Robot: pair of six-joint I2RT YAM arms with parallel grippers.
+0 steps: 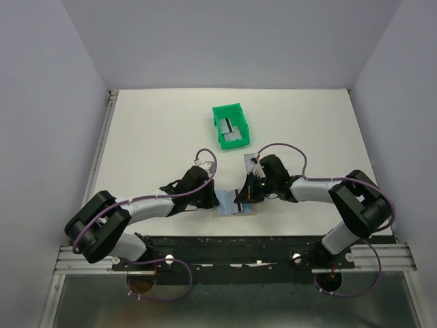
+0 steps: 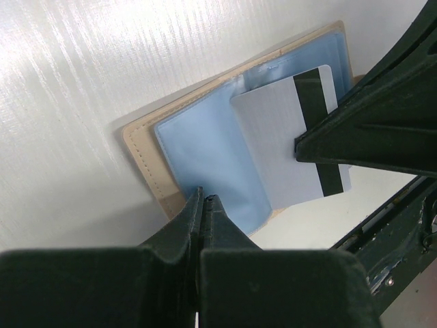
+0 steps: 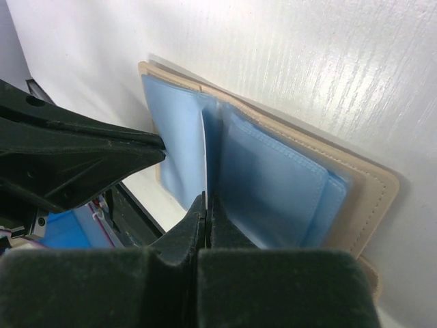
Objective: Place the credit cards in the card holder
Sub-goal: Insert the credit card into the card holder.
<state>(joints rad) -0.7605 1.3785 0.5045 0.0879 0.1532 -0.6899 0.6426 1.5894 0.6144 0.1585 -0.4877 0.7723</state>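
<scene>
Lab test cell: white table (image 1: 157, 130), plain walls (image 1: 41, 102)

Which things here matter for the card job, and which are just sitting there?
Job: card holder; striped card, pinched in the right fingers; grey cards in the bin.
Lying about: the green bin itself.

From above, only parts of the card holder (image 1: 225, 203) are covered; I see its blue pages and the striped card. On my left wrist view the right gripper (image 2: 304, 145) hides part of the stripe on the card (image 2: 273, 147). What sits in the green bin (image 1: 230, 127) is too small to tell, possibly cards.
</scene>
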